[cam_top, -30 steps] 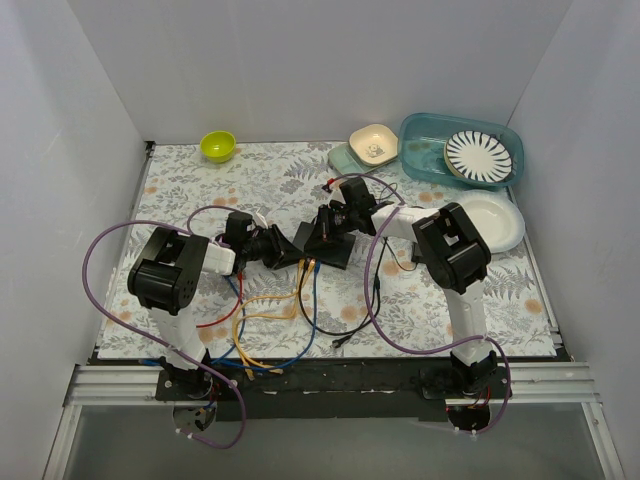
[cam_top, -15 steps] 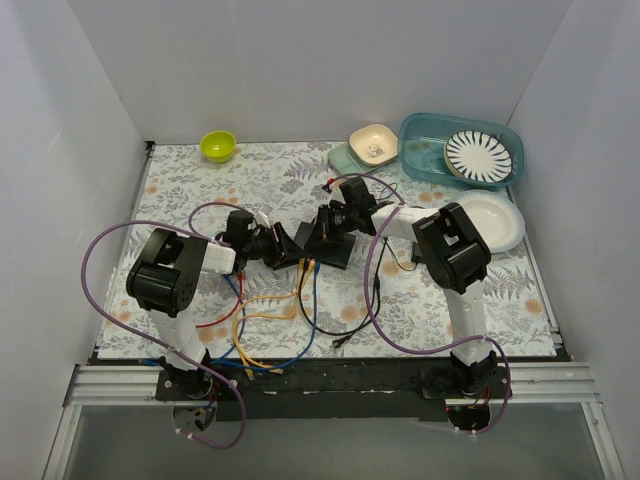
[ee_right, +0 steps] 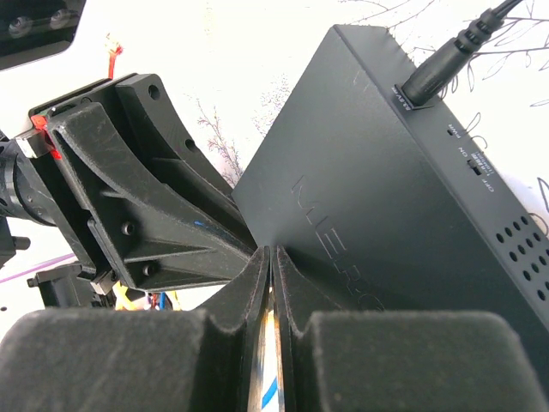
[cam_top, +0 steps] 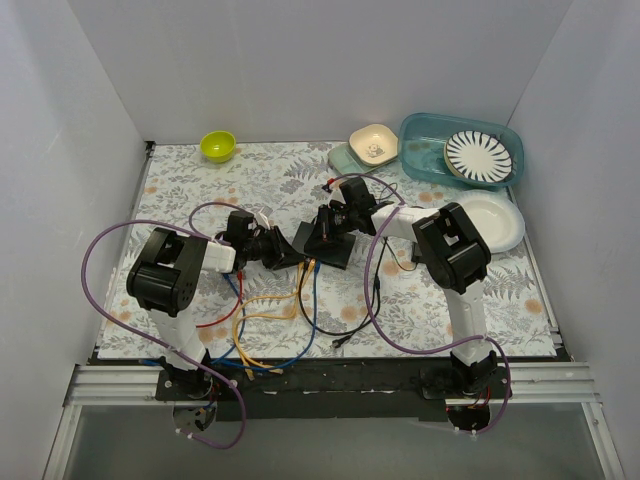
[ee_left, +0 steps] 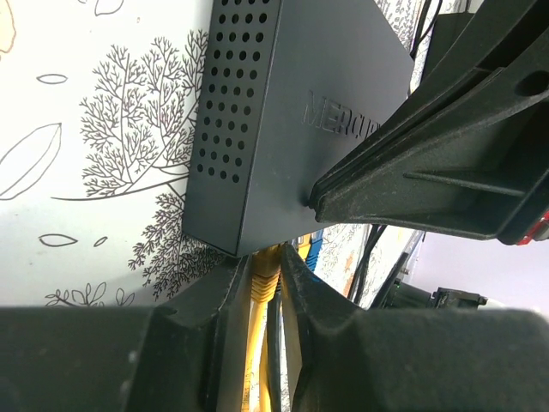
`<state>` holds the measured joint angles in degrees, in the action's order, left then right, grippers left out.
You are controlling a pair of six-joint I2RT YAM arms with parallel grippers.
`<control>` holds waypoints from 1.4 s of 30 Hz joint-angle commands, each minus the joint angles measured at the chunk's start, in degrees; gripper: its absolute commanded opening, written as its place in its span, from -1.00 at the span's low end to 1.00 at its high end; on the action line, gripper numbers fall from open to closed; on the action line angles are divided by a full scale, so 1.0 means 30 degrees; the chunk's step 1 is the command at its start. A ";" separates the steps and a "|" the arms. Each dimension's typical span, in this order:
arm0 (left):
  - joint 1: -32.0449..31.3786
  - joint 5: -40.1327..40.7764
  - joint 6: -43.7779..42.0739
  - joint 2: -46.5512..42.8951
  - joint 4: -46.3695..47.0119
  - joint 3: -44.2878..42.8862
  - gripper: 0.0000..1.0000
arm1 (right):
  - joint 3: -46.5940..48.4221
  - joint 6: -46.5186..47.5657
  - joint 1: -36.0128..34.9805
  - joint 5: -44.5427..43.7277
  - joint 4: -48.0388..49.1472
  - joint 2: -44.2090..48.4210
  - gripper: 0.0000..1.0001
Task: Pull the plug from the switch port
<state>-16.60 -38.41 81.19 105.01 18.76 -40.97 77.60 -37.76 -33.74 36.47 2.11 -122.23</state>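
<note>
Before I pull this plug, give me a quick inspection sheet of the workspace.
Surface: floral cloth, lying flat.
Job's things: switch lying flat; yellow plug appears to be in its port.
Clutter: green bowl, cream bowl, teal tub holding striped plate, white plate.
Hands: left hand closed around yellow plug; right hand shut, tips on switch top.
Cables: yellow leads and blue lead loose between arms; power lead plugged into switch.
Surroundings: white walls.
</note>
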 commanded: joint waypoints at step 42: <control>0.3278 0.7419 0.0591 -1.0273 -1.3411 0.0559 0.48 | -0.1317 0.1043 0.0259 -0.2107 -0.1845 -0.0476 -0.75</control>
<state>-6.79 -18.65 81.23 80.49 -24.77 -39.38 76.77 -38.39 -33.30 37.36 3.25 -122.17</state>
